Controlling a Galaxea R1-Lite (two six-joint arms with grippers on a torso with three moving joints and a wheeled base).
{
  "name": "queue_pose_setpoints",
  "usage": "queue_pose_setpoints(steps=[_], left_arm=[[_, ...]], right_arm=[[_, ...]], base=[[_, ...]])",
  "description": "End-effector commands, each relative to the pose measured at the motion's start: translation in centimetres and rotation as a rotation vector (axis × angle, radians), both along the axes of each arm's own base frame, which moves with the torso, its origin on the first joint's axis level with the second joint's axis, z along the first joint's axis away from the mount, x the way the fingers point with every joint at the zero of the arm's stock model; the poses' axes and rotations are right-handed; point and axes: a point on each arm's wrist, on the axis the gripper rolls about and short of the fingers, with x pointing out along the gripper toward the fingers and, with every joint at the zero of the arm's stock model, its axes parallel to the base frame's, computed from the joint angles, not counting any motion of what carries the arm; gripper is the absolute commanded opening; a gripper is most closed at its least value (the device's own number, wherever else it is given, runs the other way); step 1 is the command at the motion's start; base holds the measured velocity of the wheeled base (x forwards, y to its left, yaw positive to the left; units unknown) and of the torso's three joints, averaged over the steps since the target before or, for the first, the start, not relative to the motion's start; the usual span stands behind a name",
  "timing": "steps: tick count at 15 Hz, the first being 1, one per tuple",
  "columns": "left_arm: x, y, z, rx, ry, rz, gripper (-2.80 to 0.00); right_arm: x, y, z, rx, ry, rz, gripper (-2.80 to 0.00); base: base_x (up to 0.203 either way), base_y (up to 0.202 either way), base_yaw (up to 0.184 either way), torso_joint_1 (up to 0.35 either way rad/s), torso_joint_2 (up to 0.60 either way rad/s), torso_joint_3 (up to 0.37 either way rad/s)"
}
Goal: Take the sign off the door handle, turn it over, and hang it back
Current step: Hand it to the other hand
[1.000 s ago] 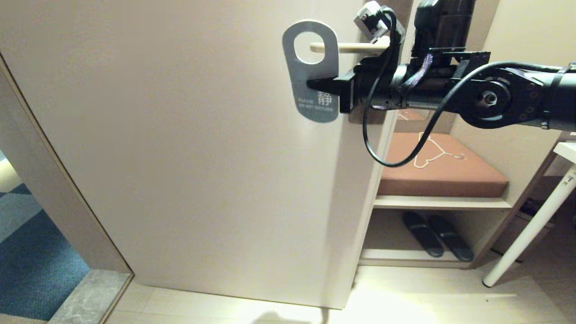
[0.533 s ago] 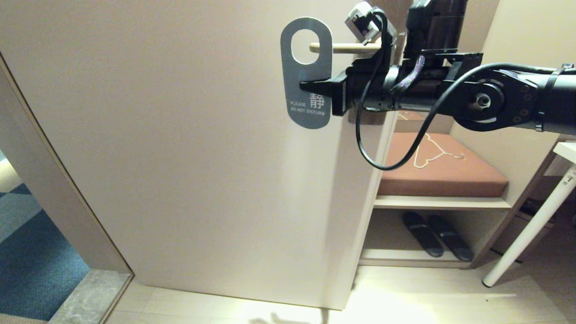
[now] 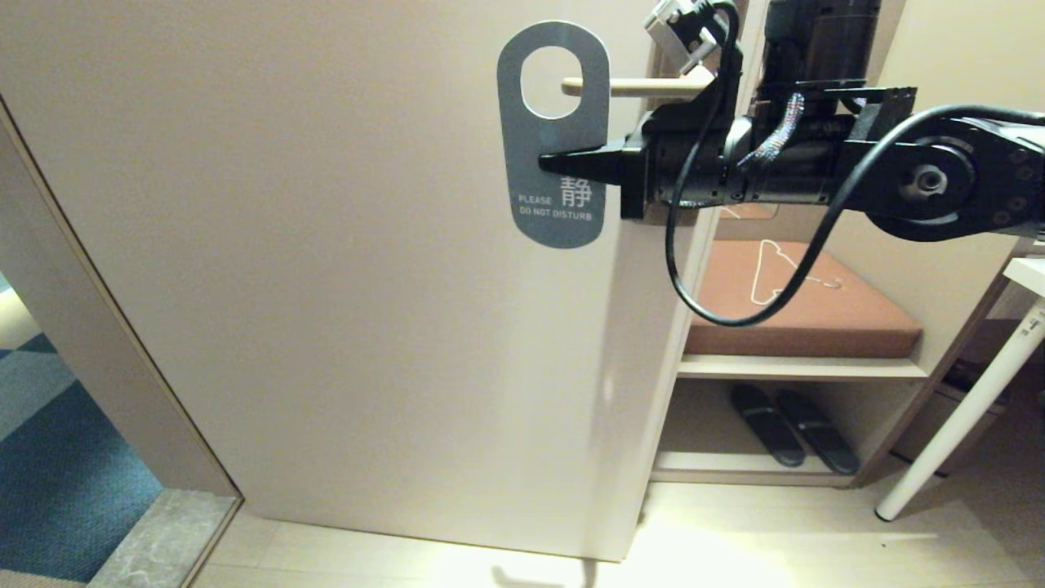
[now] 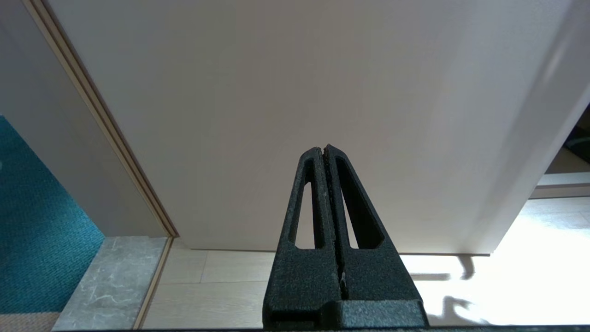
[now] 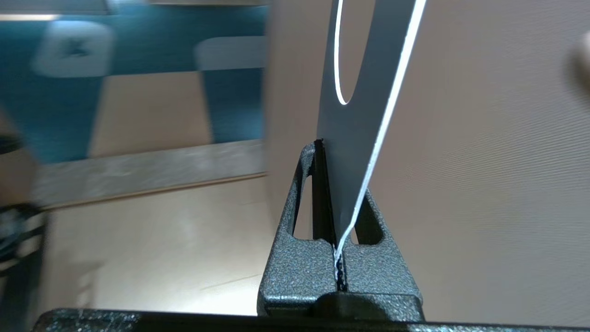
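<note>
Your right hand (image 3: 563,163) is clamped on the sign (image 3: 553,135), which hangs upright in front of the door handle (image 3: 633,85), already off it.

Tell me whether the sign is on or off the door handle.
Off: the door handle tip only shows behind the sign's oval hole, while the right gripper pinches its edge.

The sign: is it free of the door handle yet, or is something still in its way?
Free. The right gripper is shut on the sign, and the door handle tip only shows behind its oval hole, with nothing in the way.
</note>
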Motion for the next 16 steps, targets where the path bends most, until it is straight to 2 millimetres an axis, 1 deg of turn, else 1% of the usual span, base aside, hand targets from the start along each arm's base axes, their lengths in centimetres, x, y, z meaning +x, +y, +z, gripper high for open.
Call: queue_pose_setpoints(steps=[1,5,13,16], left_arm=[[0.0,0.0,0.0,0.001,0.002,0.000,-2.80],[0.0,0.0,0.0,0.000,0.002,0.000,-2.80],[0.0,0.0,0.0,0.001,0.002,0.000,-2.80],[0.0,0.0,0.0,0.000,0.002,0.000,-2.80]], right_arm=[[-2.1,-1.1,0.6,0.004,0.006,0.062,-2.80],[-4.2,-2.0,0.9,0.029,0.065,0.166,-2.80],[-4.7,-2.3,1.5,0.047,0.081,0.171,-2.80],[-4.6,-2.2,1.3,0.041,0.083,0.152,-2.80]], base=[[0.000,0.000,0.000,0.000,0.00,0.000],[0.000,0.000,0.000,0.000,0.00,0.000],[0.000,0.000,0.000,0.000,0.00,0.000],[0.000,0.000,0.000,0.000,0.00,0.000]])
